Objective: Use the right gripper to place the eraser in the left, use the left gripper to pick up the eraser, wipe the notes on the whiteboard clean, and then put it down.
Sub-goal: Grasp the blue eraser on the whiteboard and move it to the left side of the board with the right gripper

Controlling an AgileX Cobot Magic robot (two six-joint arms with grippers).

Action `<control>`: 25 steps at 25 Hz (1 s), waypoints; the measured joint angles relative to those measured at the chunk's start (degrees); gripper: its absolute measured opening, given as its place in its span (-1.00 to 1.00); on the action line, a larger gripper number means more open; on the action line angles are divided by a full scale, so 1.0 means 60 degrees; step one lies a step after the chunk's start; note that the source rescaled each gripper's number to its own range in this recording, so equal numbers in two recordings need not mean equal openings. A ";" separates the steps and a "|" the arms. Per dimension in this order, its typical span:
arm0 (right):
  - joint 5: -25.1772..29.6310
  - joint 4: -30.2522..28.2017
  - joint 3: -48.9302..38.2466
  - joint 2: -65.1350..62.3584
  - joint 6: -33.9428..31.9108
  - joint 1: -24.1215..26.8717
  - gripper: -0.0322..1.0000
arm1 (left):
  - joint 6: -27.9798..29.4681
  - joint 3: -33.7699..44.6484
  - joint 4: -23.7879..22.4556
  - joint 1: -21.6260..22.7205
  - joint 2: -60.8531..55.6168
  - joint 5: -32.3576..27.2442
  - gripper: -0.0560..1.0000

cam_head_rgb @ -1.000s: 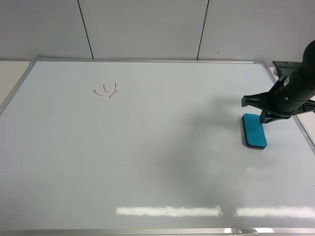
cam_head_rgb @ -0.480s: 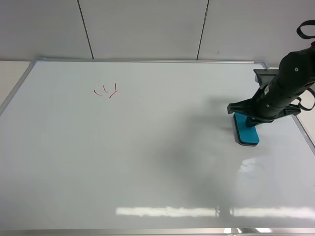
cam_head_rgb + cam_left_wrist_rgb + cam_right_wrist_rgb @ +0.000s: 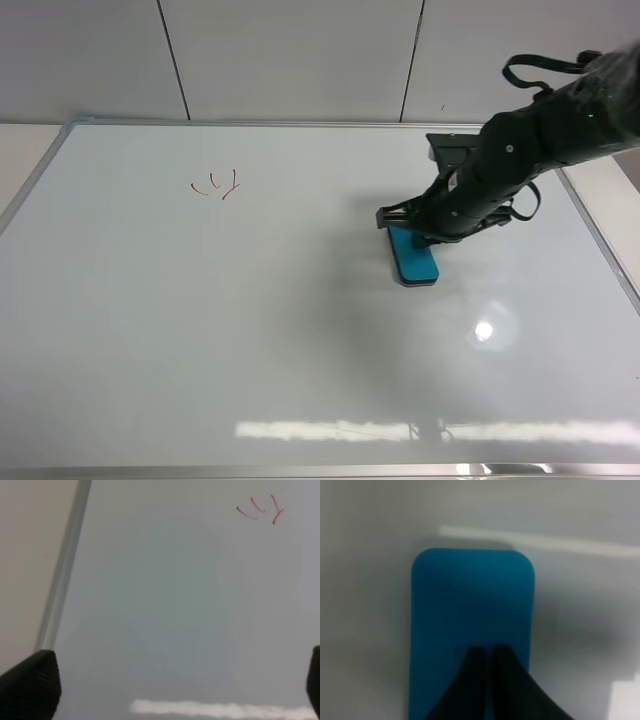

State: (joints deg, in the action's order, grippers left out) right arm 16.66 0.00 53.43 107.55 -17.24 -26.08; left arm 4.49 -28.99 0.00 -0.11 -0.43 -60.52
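The teal eraser (image 3: 413, 262) lies flat on the whiteboard (image 3: 300, 330), right of its middle. My right gripper (image 3: 424, 240) is shut, and its joined fingertips press down on the eraser's top rather than around it. The right wrist view shows the two closed fingers (image 3: 491, 665) resting on the eraser (image 3: 470, 600). The red notes (image 3: 217, 184) sit at the board's upper left, far from the eraser. My left gripper (image 3: 172, 680) is open above the board's left part, with the notes (image 3: 260, 511) ahead of it. The left arm does not show in the high view.
The board's silver frame (image 3: 300, 123) runs along the wall side, and its left rail (image 3: 62, 575) passes close to the left gripper. A beige table surface (image 3: 25, 555) lies beyond that rail. A bright light reflection (image 3: 340, 430) streaks the board's near edge.
The right arm has swept left across the board, sliding the eraser under its shut fingertips from near the right rail to right of the middle. The notes are unchanged.
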 joint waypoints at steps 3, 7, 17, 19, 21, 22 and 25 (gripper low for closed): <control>0.0237 0.0061 0.0726 0.0555 0.0130 -0.0929 -0.94 | 0.0000 0.0000 0.0000 0.0000 0.0000 0.0000 1.00; 0.0867 0.0000 0.2220 0.1561 0.0514 -0.2175 -0.94 | 0.0000 0.0000 -0.0050 0.0000 0.0000 0.0000 1.00; 0.3987 0.0000 0.7508 0.4291 0.1241 -0.4331 -0.94 | 0.0000 0.0000 -0.0050 0.0000 0.0000 0.0000 1.00; 0.4542 0.0000 0.8507 0.4764 0.1385 -0.4617 -0.94 | 0.0000 0.0000 -0.0050 0.0000 0.0000 0.0000 1.00; 0.5070 0.0000 0.9460 0.5214 0.1628 -0.4883 -0.94 | 0.0000 0.0000 -0.0050 0.0000 0.0000 0.0000 1.00; 0.5257 0.0000 0.9797 0.5407 0.1736 -0.5016 -0.94 | 0.0000 0.0000 -0.0050 0.0000 0.0000 0.0000 1.00; 0.5631 0.0000 1.0620 0.5791 0.1949 -0.5335 -0.94 | 0.0000 0.0000 -0.0050 0.0000 0.0000 0.0000 1.00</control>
State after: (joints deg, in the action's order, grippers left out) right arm 50.45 0.00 117.15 142.30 -5.54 -58.09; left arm 4.49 -28.99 -0.30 -0.11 -0.43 -60.52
